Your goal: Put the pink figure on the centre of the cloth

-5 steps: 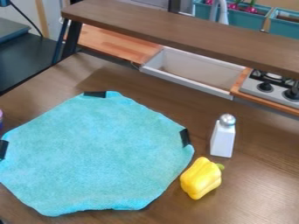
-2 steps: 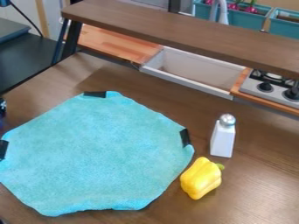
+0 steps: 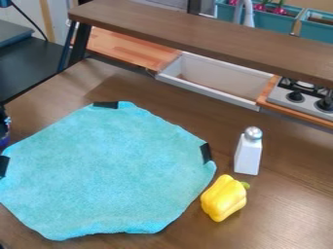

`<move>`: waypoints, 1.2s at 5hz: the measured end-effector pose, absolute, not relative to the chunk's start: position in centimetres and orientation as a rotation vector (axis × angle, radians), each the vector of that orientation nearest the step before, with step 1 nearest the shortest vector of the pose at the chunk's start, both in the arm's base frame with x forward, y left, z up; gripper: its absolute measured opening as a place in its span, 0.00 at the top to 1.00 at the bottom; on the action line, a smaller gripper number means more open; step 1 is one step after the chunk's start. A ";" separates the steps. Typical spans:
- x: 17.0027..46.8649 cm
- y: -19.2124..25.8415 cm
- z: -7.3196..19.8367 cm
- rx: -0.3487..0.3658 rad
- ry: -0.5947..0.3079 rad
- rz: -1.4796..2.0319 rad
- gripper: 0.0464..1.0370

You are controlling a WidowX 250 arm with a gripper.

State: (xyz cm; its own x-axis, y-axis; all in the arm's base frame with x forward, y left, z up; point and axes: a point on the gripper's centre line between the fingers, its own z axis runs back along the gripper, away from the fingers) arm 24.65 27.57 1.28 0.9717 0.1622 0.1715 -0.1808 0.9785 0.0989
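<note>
Can't tell if the gripper (image 3: 3, 124) is open or closed; the figure (image 3: 4, 141) is probably light, stiff, best held mid-body.

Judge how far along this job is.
Done: the cloth lies spread, black tape on its edges. In hand: the gripper is by a bluish-purple object, possibly the figure; a grasp is unclear. Left: placing the figure at the cloth's centre, where nothing lies.

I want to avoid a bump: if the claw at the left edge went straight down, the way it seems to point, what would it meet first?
Probably the blue-purple thing just below the claw. Depth is unclear at the picture's edge, so they may already be touching.
</note>
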 end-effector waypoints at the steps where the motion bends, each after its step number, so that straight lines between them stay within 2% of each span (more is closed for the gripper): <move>1: 24.7 27.5 1.3 0.120 -0.175 0.178 0.28; 2: 24.5 26.0 1.6 0.066 -0.177 0.163 0.28; 3: 25.3 23.4 5.1 0.036 -0.241 0.087 0.28; 4: 25.4 21.1 6.1 -0.012 -0.227 0.003 0.28; 6: 24.6 13.8 4.9 -0.051 -0.139 -0.202 0.28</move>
State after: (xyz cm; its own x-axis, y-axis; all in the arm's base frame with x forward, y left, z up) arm 24.58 13.80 4.86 0.9701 -0.1960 0.1430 0.2030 0.9785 -0.0364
